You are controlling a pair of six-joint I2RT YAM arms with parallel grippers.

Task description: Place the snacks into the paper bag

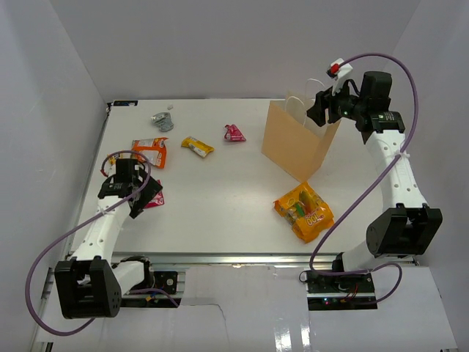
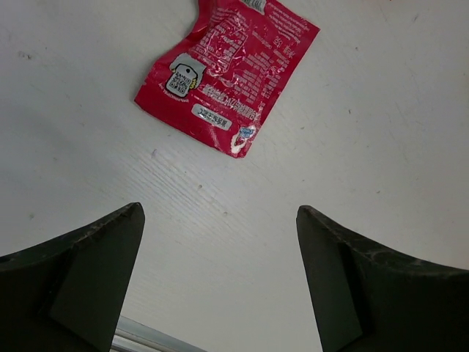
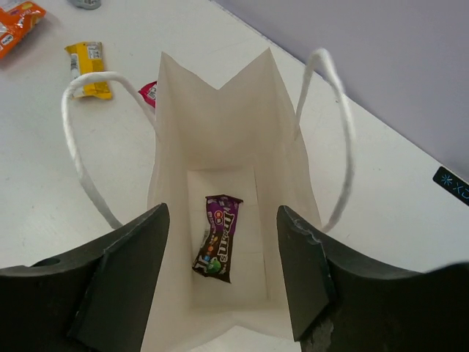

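The tan paper bag (image 1: 297, 143) stands upright at the back right. My right gripper (image 1: 323, 110) hovers over its mouth, open and holding nothing. In the right wrist view the right gripper (image 3: 223, 213) frames the bag's inside wall (image 3: 212, 125), and a purple bar (image 3: 218, 236) lies on the bag's floor. My left gripper (image 1: 141, 199) is low over the table at the left, open, beside a red-pink packet (image 1: 156, 199). In the left wrist view this packet (image 2: 227, 70) lies flat ahead of the open left gripper (image 2: 220, 242), apart from both fingers.
An orange-white bag (image 1: 150, 152), a yellow packet (image 1: 198, 146), a pink wrapper (image 1: 234, 133) and a silver foil packet (image 1: 163, 121) lie across the back left. A large orange bag (image 1: 304, 211) lies in front of the paper bag. White cord handles (image 3: 73, 139) arch outward.
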